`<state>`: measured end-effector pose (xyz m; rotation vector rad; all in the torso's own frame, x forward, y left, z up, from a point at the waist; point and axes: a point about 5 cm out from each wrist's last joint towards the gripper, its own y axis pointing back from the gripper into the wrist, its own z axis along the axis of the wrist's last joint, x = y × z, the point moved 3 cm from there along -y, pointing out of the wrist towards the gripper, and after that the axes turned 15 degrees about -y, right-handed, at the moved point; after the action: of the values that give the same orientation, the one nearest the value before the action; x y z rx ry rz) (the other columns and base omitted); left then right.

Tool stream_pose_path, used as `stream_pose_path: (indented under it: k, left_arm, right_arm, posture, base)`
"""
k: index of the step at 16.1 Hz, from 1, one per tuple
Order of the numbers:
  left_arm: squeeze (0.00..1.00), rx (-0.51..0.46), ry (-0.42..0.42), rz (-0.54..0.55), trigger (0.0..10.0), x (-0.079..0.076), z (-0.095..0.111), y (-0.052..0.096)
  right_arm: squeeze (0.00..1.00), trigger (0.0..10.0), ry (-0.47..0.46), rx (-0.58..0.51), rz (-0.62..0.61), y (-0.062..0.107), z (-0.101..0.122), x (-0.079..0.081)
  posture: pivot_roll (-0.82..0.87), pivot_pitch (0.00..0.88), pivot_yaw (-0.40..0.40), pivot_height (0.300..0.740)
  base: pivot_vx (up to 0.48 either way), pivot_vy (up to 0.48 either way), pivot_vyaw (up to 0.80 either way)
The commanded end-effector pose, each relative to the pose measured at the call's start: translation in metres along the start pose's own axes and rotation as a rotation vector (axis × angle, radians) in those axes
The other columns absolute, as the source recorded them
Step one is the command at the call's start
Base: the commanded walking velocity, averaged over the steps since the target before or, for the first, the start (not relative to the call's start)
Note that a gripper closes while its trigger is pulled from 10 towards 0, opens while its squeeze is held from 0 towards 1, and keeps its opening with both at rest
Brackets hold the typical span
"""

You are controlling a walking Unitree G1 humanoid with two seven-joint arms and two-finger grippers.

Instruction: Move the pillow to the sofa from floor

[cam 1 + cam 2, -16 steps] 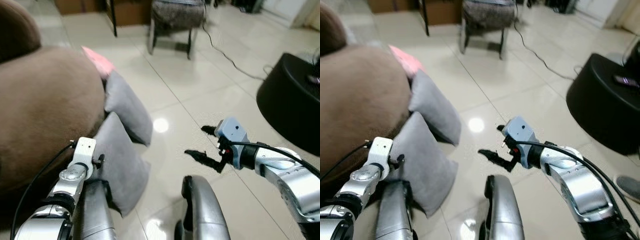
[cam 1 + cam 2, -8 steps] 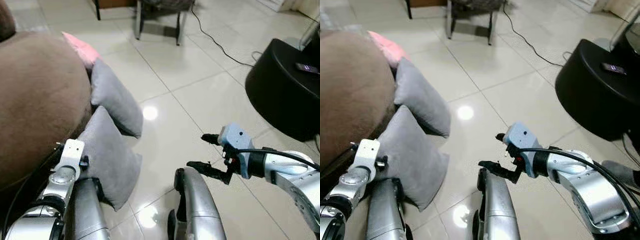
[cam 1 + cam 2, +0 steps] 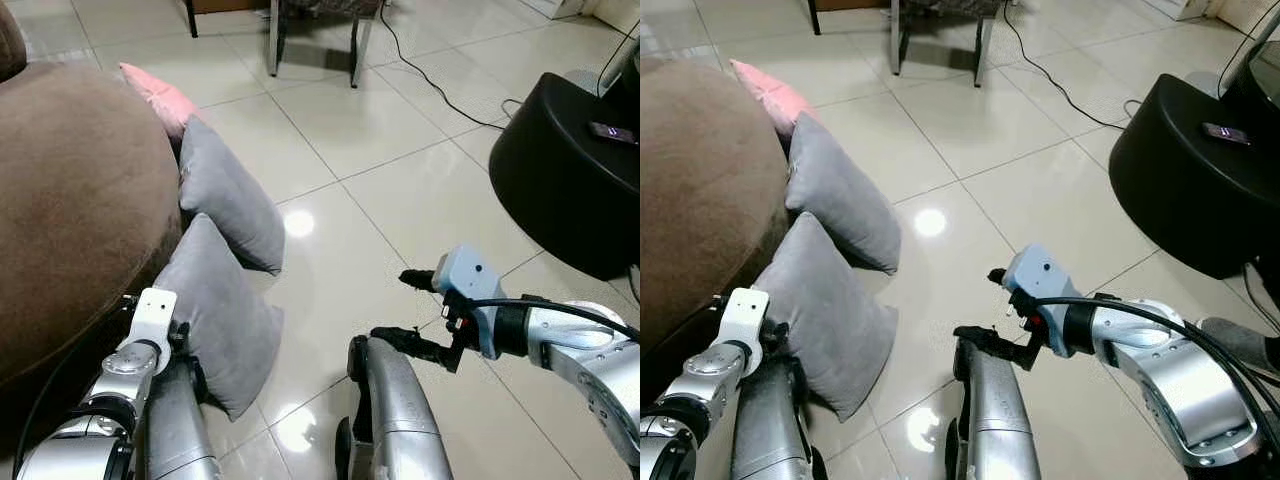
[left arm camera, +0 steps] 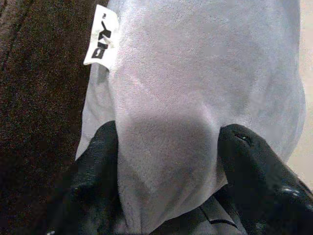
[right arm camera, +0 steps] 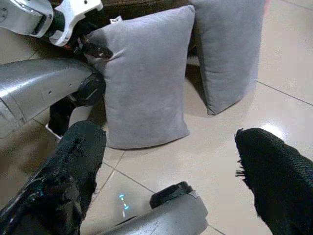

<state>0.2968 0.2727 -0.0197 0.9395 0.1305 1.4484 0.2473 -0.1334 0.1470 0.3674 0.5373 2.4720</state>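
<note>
Near pillow [image 3: 215, 315] stands on edge on the floor [image 3: 400, 190], leaning against the sofa [image 3: 70, 210]. A second grey pillow [image 3: 228, 200] stands just beyond it, also against the sofa, with a pink one [image 3: 155, 92] behind that.

Left gripper [image 4: 164, 147] has its fingers [image 4: 95, 166] set either side of the near pillow's corner, fabric bunched between them; grip looks taken, pillow not yet lifted. A white tag [image 4: 101, 35] sits on the seam near the hold.

Right gripper [image 3: 415, 312] hovers over bare tile, jaws wide apart, holding nothing, well apart from both pillows.

Risks, as I judge them: the hold is on a corner fold only (soft fabric, little bulk between the fingers), so the pillow may slip out or swing as it rises. It touches the second pillow, which could topple when its neighbour is pulled away. The sofa's rounded arm could catch the pillow on the way up.

No containers in sight.
</note>
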Motion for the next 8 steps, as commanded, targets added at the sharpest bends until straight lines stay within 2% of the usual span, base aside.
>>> stream_pose_path:
  k: [1, 3, 8]
  left_arm:
    - [0.0, 0.037, 0.004, -0.047, 0.0, -0.011, -0.0127, 0.0019]
    - [0.0, 0.025, 0.006, -0.052, 0.0, -0.011, -0.0091, 0.0012]
    - [0.0, 0.008, 0.038, -0.064, 0.0, -0.0167, -0.0033, -0.0001]
  right_arm:
    - [0.0, 10.0, 0.027, 0.02, 0.028, 0.0017, 0.0017, 0.0031]
    - [0.0, 10.0, 0.034, 0.051, 0.051, 0.0011, -0.0031, 0.0057]
    - [0.0, 10.0, 0.039, 0.039, 0.038, -0.0041, -0.0005, 0.0008]
  posture:
    - [-0.25, 0.144, -0.119, 0.515]
    - [-0.24, 0.132, -0.111, 0.515]
    - [-0.22, 0.115, -0.097, 0.515]
  base:
    - [0.0, 0.0, 0.0]
    - [0.0, 0.0, 0.0]
    - [0.0, 0.0, 0.0]
